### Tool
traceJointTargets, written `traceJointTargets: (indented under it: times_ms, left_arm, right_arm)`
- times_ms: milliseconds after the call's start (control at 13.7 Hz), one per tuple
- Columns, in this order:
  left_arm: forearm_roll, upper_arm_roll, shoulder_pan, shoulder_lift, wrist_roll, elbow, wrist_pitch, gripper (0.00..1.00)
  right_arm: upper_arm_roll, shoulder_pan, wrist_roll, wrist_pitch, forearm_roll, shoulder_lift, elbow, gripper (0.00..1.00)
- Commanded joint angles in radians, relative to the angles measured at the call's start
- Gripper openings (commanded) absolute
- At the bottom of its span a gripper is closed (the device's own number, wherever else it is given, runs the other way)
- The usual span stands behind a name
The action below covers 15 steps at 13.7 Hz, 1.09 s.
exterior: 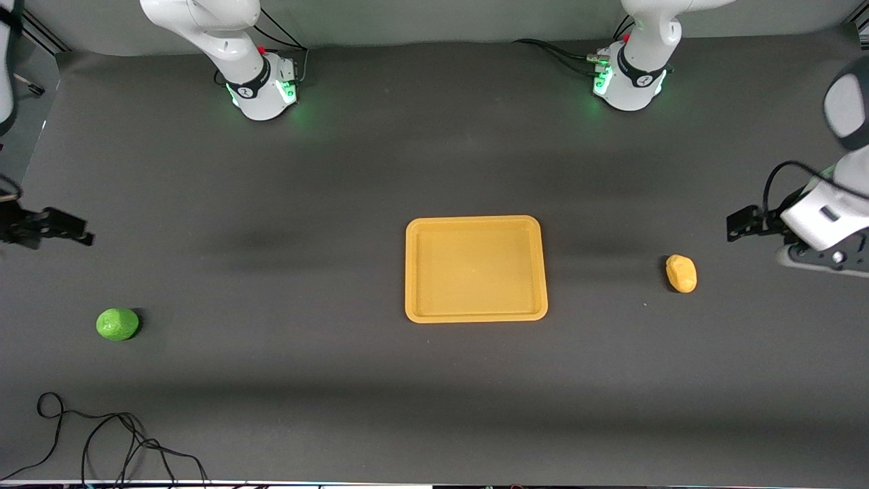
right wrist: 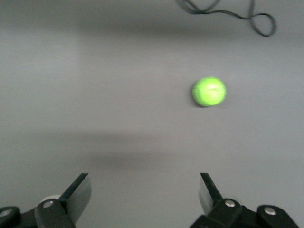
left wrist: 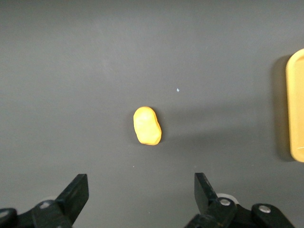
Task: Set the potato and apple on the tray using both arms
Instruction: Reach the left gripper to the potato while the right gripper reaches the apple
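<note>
The orange-yellow tray lies empty at the table's middle; its edge shows in the left wrist view. The yellow-orange potato lies on the mat toward the left arm's end and shows in the left wrist view. My left gripper hangs open and empty over the mat close to the potato, and its open jaws show in the left wrist view. The green apple lies toward the right arm's end and shows in the right wrist view. My right gripper is open and empty over the mat near the apple, as its wrist view shows.
A loose black cable lies on the mat near the front camera's edge, nearer the camera than the apple; it also shows in the right wrist view. Both arm bases stand along the table's robot edge.
</note>
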Motion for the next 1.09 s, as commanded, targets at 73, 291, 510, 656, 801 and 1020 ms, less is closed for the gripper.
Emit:
traceJointTargets:
  times_ms: [73,291,510,656,801,1020]
  left_arm:
    - [0.015,-0.003,0.011,0.096,0.041,-0.029,0.03,0.97]
    - [0.015,-0.003,0.031,0.193,0.043,-0.034,0.067,0.91]
    - [0.015,-0.002,0.039,0.316,0.043,-0.034,0.099,0.95]
    - [0.014,-0.002,0.048,0.359,0.04,-0.034,0.104,0.94]
    - [0.004,-0.003,0.082,0.417,0.04,-0.034,0.168,0.94]
    - [0.0,-0.005,0.077,0.449,0.038,-0.015,0.214,0.99]
  right_arm:
    - [-0.103,-0.045,-0.19,0.104,0.018,0.108,0.046,1.0]
    - [-0.103,-0.075,-0.219,0.125,0.074,0.177,0.071,1.0]
    - [-0.102,-0.073,-0.222,0.248,0.088,0.269,0.066,1.0]
    - [-0.1,-0.072,-0.224,0.305,0.13,0.33,0.063,1.0]
    - [-0.1,-0.075,-0.257,0.383,0.176,0.399,0.061,1.0]
    - [-0.1,-0.075,-0.288,0.457,0.253,0.49,0.063,1.0]
